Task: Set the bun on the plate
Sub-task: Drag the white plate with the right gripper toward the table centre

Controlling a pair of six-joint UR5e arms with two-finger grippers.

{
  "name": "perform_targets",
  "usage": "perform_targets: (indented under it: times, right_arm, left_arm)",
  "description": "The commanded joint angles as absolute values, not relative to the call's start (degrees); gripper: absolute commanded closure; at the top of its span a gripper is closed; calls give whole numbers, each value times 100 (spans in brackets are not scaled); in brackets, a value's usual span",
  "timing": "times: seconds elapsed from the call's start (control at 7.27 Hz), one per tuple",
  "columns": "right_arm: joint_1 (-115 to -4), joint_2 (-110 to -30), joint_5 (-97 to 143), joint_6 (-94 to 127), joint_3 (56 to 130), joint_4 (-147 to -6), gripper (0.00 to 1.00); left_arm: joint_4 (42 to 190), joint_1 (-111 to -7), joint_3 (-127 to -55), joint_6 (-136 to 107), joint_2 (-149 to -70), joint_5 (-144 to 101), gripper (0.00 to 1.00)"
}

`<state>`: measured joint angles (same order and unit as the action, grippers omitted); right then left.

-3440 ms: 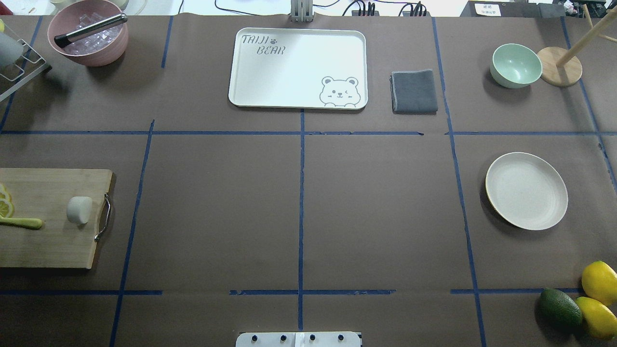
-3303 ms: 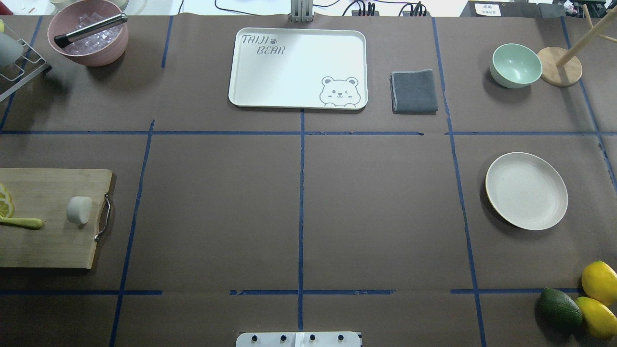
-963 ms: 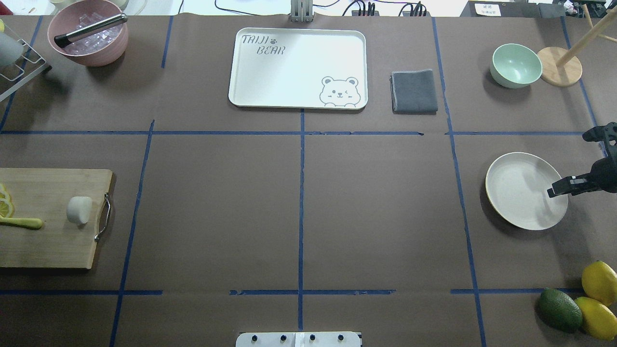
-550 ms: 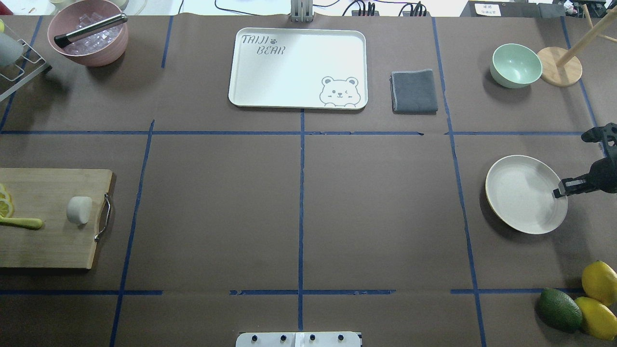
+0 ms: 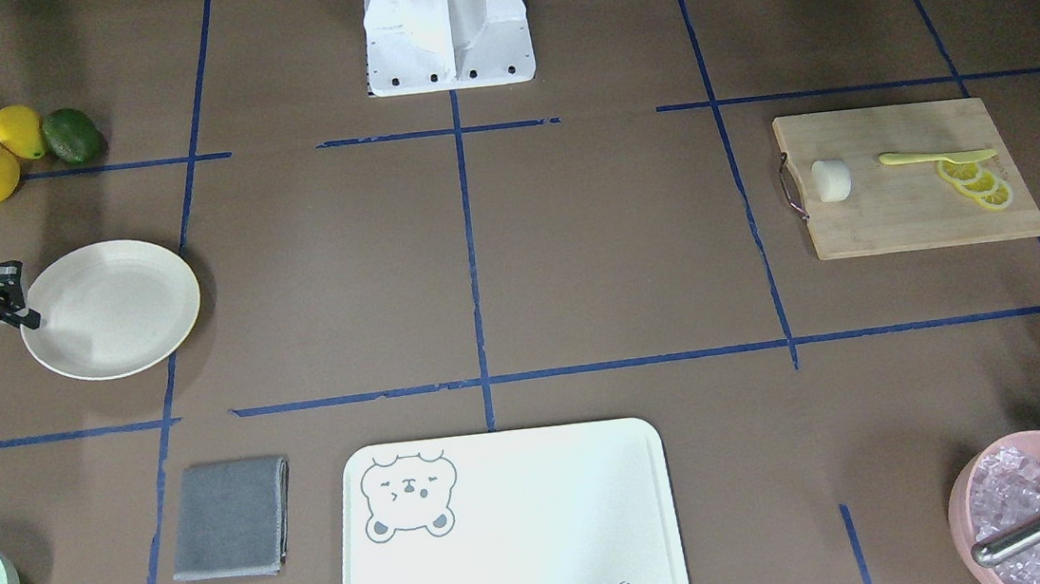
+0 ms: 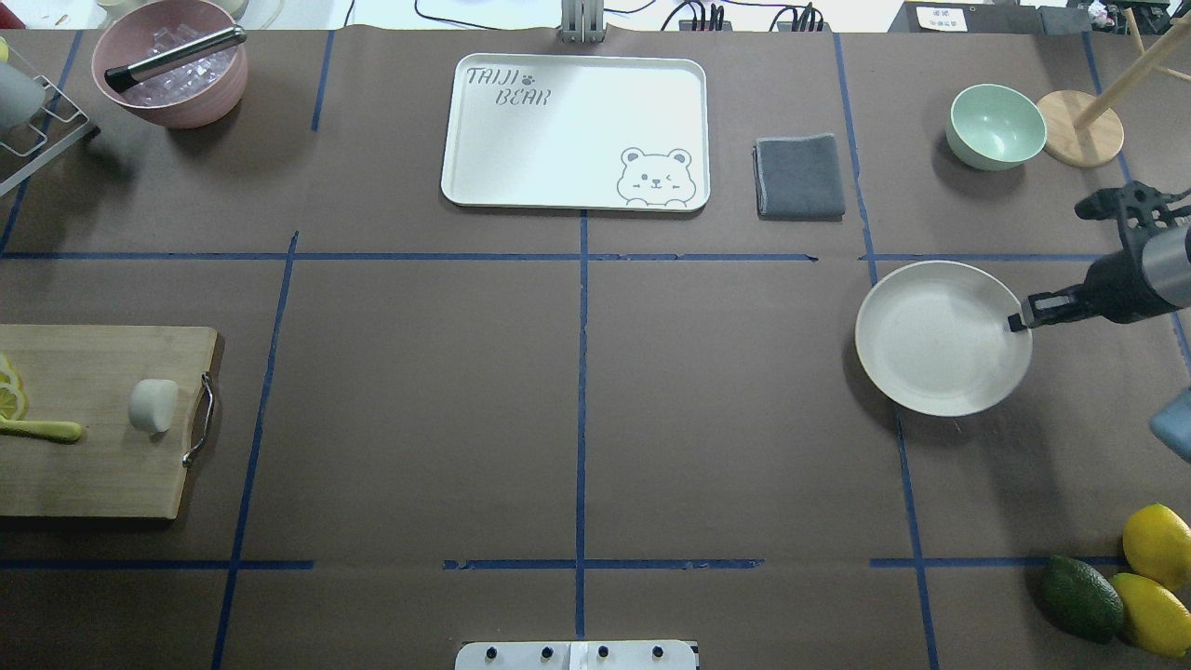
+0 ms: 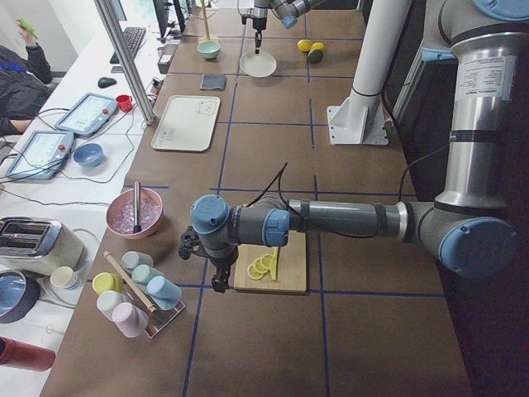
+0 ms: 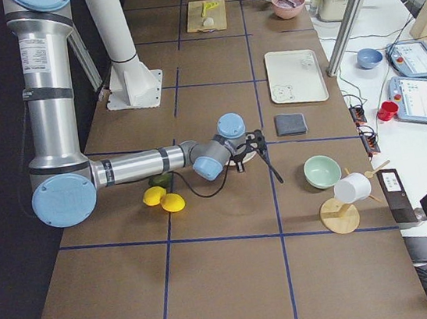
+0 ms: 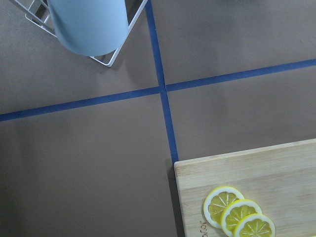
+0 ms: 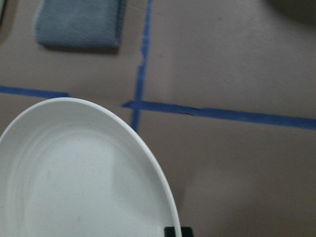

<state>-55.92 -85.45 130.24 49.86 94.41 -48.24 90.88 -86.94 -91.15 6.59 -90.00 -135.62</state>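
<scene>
The small white bun point(image 6: 153, 406) point(image 5: 832, 180) lies on a wooden cutting board point(image 6: 93, 475) at the table's left, beside lemon slices point(image 9: 237, 217) and a yellow-green knife. The cream plate point(image 6: 930, 344) point(image 5: 116, 307) sits at the right. My right gripper point(image 6: 1019, 323) point(image 5: 28, 316) is shut on the plate's right rim; the right wrist view shows the plate point(image 10: 84, 182) filling the lower left. My left gripper point(image 7: 219, 279) hangs just off the board's outer end, seen only in the exterior left view, so I cannot tell whether it is open or shut.
A bear-print tray point(image 6: 575, 130) and a grey cloth point(image 6: 800, 177) lie at the back centre. A mint bowl point(image 6: 996, 126) and a wooden stand point(image 6: 1079, 128) are back right, lemons and an avocado point(image 6: 1079, 596) front right. A pink ice bowl point(image 6: 169, 74) and a cup rack point(image 9: 89, 24) are back left.
My right gripper came in from the right edge, shut on the plate's rim, and shifted the plate left and slightly toward the far side. The bun has not moved.
</scene>
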Motion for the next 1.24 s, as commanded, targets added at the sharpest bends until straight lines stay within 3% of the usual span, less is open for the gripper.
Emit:
perform_targets:
  times: [0.0, 0.41, 0.83, 0.96, 1.1]
  right_arm:
    - [-4864, -7353, 12938, 6259, 9335, -4930, 98]
    - [-3818, -6068, 11948, 8083, 9273, -5946, 97]
    - [-3034, -5714, 10830, 8629, 9037, -6275, 97]
    - [-2945, -5713, 10802, 8631, 8913, -6258, 91]
    - [-2936, -5713, 10802, 8640, 8886, -6240, 34]
  left_arm:
    - [9088, -8692, -9114, 650, -9000, -13570, 0]
    - [9079, -8666, -9114, 650, -8982, -13570, 0]
    - [9079, -8657, -9123, 650, -8982, -13570, 0]
    - [9070, -8666, -9123, 642, -8982, -13570, 0]
    - [9079, -8666, -9123, 650, -8982, -13570, 0]
